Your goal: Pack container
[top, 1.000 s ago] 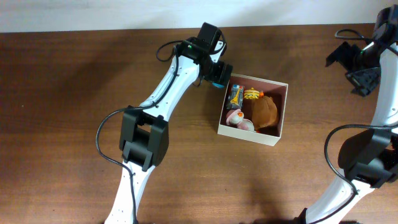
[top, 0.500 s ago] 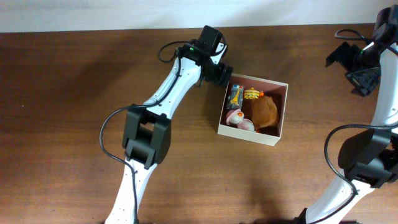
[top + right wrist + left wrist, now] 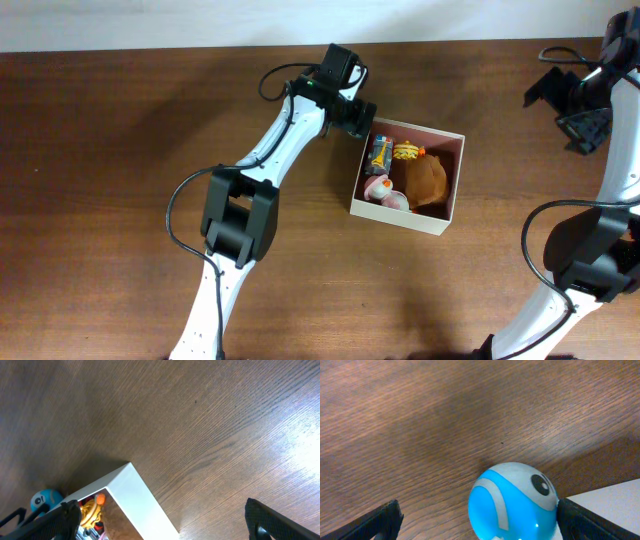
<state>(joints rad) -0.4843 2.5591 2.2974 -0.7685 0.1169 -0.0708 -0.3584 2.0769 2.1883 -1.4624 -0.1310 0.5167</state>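
Observation:
The container (image 3: 400, 217), a square cream-white box with a pink-brown inside, stands right of the table's middle. It holds a brown plush toy (image 3: 427, 181), a yellow toy (image 3: 404, 152), a pink toy (image 3: 379, 190) and a grey-orange toy (image 3: 379, 153). My left gripper (image 3: 353, 117) is open at the container's far-left corner. In the left wrist view a blue and grey ball (image 3: 514, 502) rests on the wood between its fingers (image 3: 480, 521), next to the right finger and the container wall (image 3: 615, 501). My right gripper (image 3: 578, 112) is open and empty, raised at the far right.
The right wrist view shows the container's corner (image 3: 134, 489), the yellow toy (image 3: 90, 510) and the blue ball (image 3: 44, 499) from afar. Bare brown wood lies around the container. A pale wall edge runs along the table's far side (image 3: 200, 25).
My left gripper has lowered slightly at the container's corner, and the blue ball is now hidden under it in the overhead view. The right arm has not moved.

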